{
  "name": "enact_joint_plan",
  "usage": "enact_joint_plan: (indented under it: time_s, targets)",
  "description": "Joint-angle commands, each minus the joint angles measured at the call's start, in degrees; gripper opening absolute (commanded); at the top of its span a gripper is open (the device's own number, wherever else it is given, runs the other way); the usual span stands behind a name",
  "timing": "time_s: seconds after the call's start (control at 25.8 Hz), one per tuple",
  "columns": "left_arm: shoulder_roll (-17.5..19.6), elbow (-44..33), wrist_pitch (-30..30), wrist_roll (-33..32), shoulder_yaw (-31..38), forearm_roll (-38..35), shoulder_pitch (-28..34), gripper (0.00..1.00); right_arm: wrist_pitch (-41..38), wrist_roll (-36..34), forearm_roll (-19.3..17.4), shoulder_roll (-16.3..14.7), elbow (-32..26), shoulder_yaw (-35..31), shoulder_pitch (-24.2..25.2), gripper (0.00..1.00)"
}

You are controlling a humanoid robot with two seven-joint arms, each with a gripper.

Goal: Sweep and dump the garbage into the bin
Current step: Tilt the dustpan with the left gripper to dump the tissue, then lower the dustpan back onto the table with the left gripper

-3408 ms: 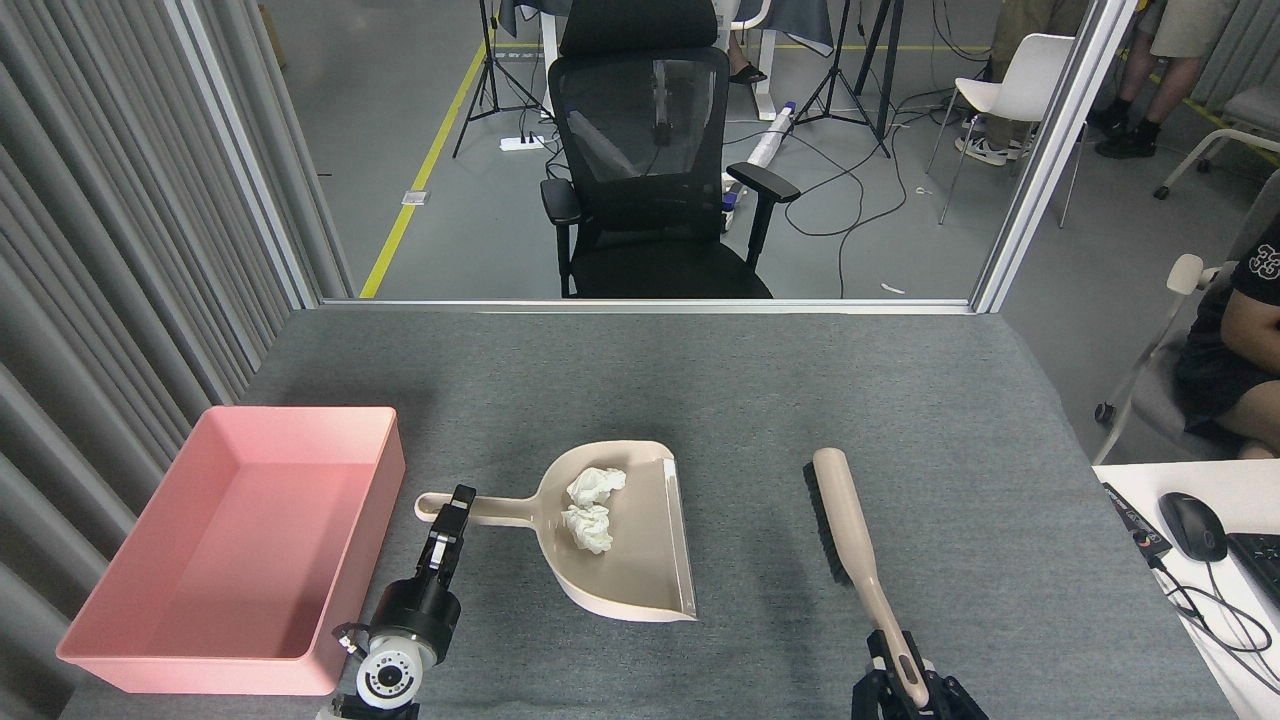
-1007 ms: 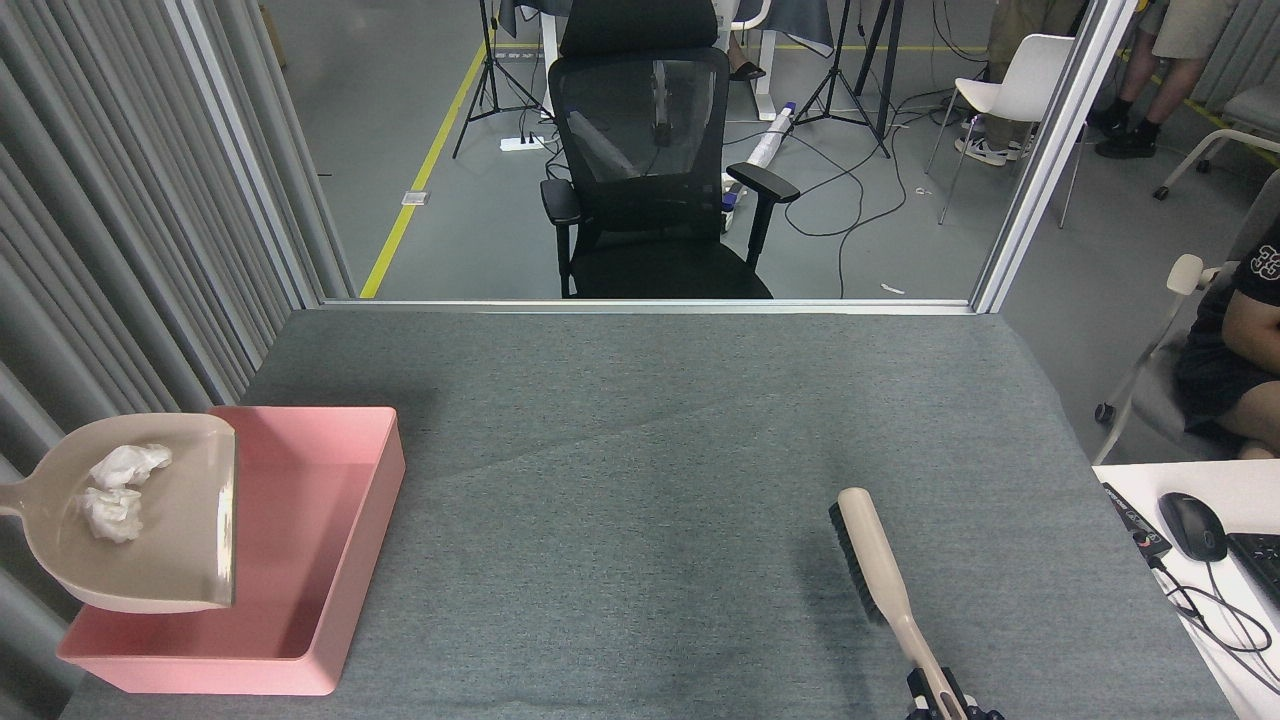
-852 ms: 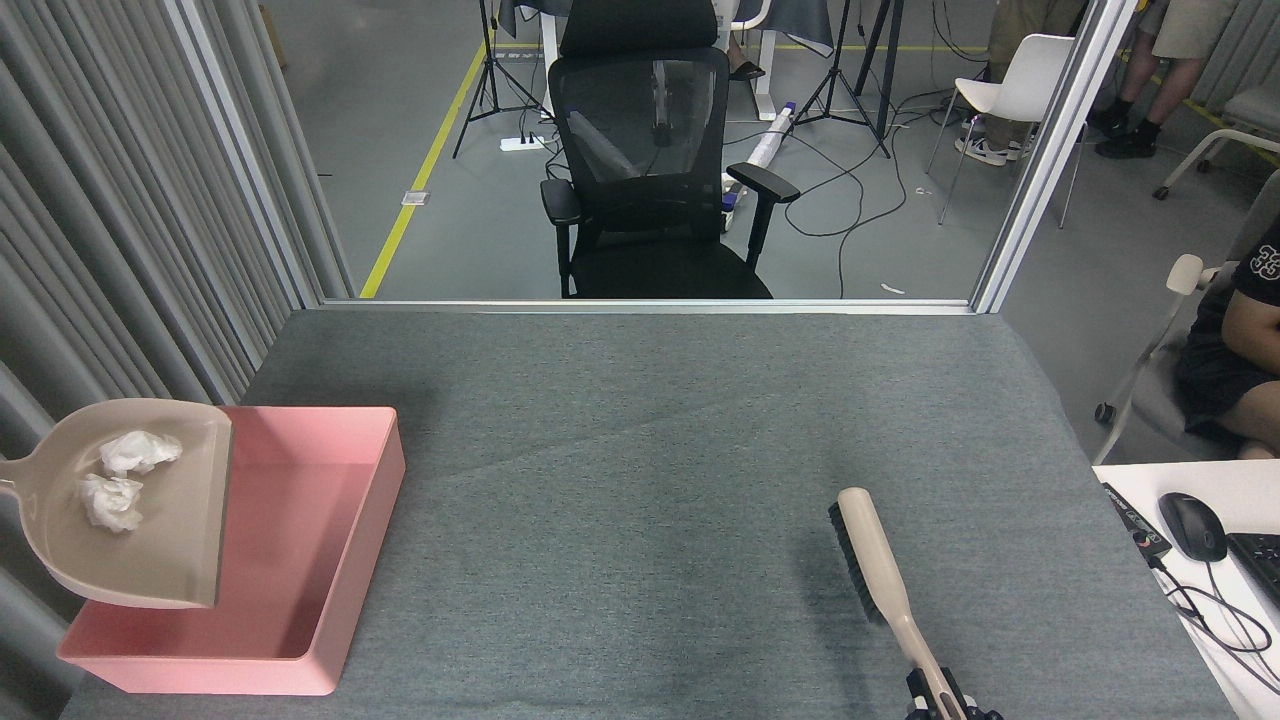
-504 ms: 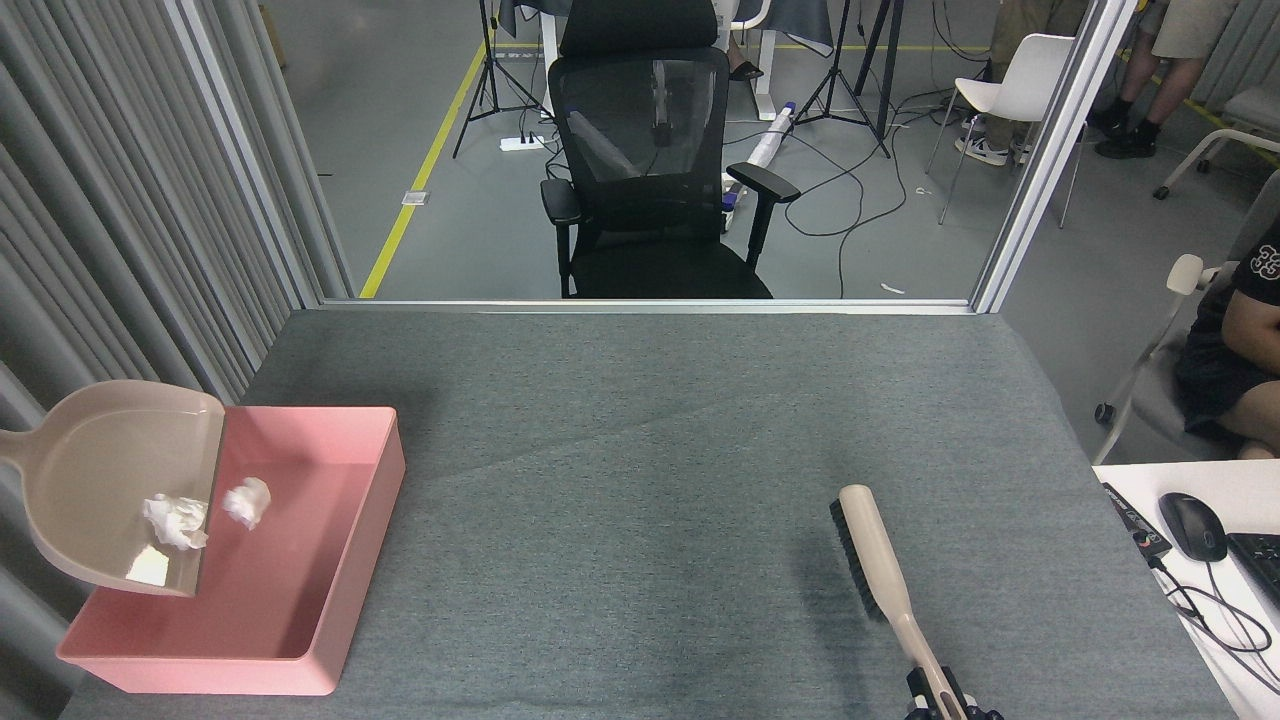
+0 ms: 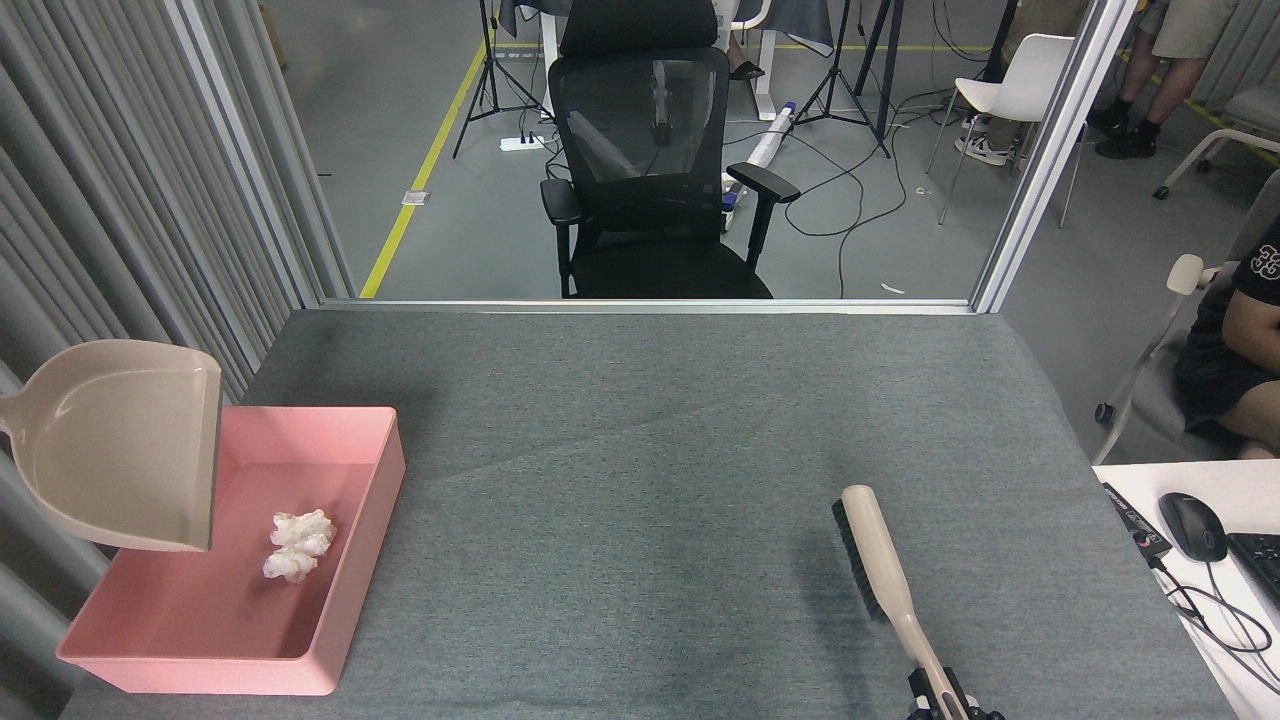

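Observation:
The garbage [image 5: 297,533], two small crumpled white tissue wads, lies on the floor of the pink bin [image 5: 200,676] at the table's left front. The beige dustpan [image 5: 120,450] hangs empty and tilted above the bin's left side, its lip pointing down into the bin. Its handle runs off the left edge, so my left gripper is out of view. A beige brush [image 5: 872,555] with black bristles is held just over the table at the right front. My right gripper [image 5: 942,705] is shut on the handle's end at the bottom edge, and little of it shows.
Grey felt covers the table [image 5: 640,430]. A black office chair [image 5: 655,170] stands beyond the far edge. Grey curtain folds [image 5: 110,250] run along the left. A white desk with a mouse [image 5: 1192,525] and a seated person [image 5: 1240,350] are to the right.
The dustpan has gone from the table to over the bin, risen and tipped. Both tissue wads have slid off it into the bin. The brush has drawn back slightly.

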Motion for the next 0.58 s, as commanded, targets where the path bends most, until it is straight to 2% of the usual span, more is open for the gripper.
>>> enact_joint_plan:
  time_s: [0.0, 0.08, 0.15, 0.31, 0.35, 0.43, 0.54]
  targets:
    - [-1.0, -9.9, 7.6, -0.9, -3.6, 10.0, 3.7, 0.06, 0.2, 0.0, 0.0, 0.0, 0.1, -0.1, 0.0, 0.14]
    - [-2.7, -18.1, 14.5, -0.9, -4.3, 16.5, 6.7, 0.06, 0.3, 0.0, 0.0, 0.1, 0.0, -0.1, 0.0, 0.14]
    - [-5.9, -25.2, 19.2, -0.5, -5.6, 18.9, 9.5, 0.06, 0.3, 0.0, 0.0, 0.1, 0.0, -0.2, 0.0, 0.14]
    - [-19.0, -32.2, 23.3, -0.1, -6.0, 18.6, 10.3, 0.06, 0.4, -0.1, -0.1, 0.3, 0.0, -0.1, 0.1, 0.14]
    - [-22.4, -33.7, 23.0, 0.5, -6.2, 18.2, 11.3, 0.06, 0.5, -0.1, -0.1, 0.7, 0.0, 0.0, 0.1, 0.14]
    - [-26.7, -37.7, 22.5, 0.9, -7.0, 15.8, 15.4, 0.07, 0.5, -0.1, -0.1, 1.2, 0.0, 0.2, 0.2, 0.14]
    - [-31.3, -41.5, 21.4, 1.9, -13.8, 6.8, 18.6, 0.07, 0.4, -0.1, -0.1, 1.3, -0.1, 0.1, 0.1, 0.14]
